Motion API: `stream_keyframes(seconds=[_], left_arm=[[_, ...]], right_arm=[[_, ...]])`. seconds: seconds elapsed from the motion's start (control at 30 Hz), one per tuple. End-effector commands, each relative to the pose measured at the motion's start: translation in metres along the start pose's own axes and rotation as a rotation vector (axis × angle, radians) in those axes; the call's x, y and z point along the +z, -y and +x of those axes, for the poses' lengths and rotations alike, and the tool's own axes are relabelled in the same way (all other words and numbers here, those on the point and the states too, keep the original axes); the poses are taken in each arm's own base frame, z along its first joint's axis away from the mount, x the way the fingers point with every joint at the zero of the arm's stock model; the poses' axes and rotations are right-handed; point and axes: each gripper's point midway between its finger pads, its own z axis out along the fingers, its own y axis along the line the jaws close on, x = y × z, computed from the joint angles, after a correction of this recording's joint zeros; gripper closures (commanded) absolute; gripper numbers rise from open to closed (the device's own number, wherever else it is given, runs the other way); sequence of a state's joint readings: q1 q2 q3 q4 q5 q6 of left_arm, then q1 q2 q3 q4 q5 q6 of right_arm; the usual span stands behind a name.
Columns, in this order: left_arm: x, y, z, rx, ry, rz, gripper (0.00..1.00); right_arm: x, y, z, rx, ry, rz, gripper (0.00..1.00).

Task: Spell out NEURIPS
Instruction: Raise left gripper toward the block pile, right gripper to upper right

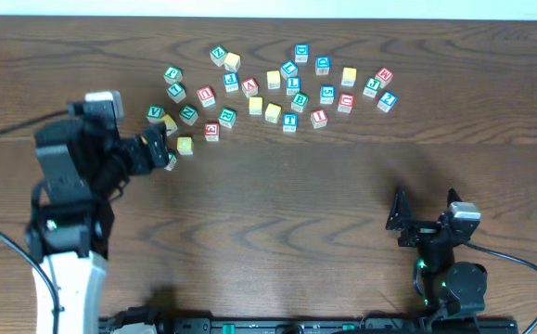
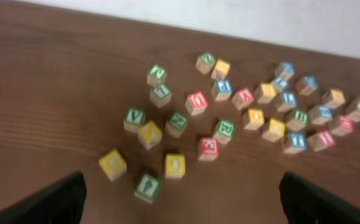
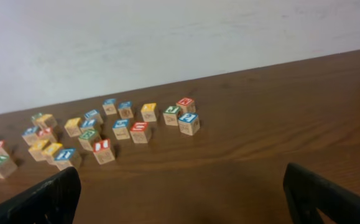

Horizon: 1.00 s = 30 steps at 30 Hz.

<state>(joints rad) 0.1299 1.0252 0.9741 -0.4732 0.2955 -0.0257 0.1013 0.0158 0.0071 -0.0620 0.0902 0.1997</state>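
Several small wooden letter cubes (image 1: 273, 80) with green, red, blue and yellow faces lie scattered across the far middle of the table. Some of their letters are clear enough to read, so I can pick out N, E and R. My left gripper (image 1: 161, 147) is open and empty at the left end of the scatter. In the left wrist view (image 2: 181, 198) a green cube (image 2: 148, 186) lies just ahead of the open fingers, between two yellow cubes (image 2: 175, 165). My right gripper (image 1: 425, 211) is open and empty near the front right, far from the cubes (image 3: 121, 127).
The dark wooden table (image 1: 287, 204) runs to a white wall at the back (image 3: 167, 37). Black cables trail off both arms at the front. The right arm's base (image 1: 453, 288) stands at the front edge.
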Motion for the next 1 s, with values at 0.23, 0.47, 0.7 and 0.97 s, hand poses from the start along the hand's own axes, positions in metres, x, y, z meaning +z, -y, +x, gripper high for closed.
stream_keyframes(seconds=[0.23,0.47,0.7,0.97], left_arm=[[0.011,0.002,0.002,-0.025,-0.113,0.018,0.02],[0.013,0.002,0.006,-0.034,-0.131,0.024,0.02],[0.013,0.002,0.006,-0.034,-0.131,0.024,0.02],[0.004,0.006,-0.012,-0.09,-0.102,0.023,0.07]], right_arm=[[-0.001,-0.017,0.0,-0.039,-0.001,-0.098,0.01],[-0.002,-0.021,-0.007,-0.039,0.009,-0.12,0.01],[0.001,-0.027,-0.035,-0.042,-0.02,-0.113,0.01],[0.048,-0.042,-0.085,-0.146,-0.234,-0.092,0.01]])
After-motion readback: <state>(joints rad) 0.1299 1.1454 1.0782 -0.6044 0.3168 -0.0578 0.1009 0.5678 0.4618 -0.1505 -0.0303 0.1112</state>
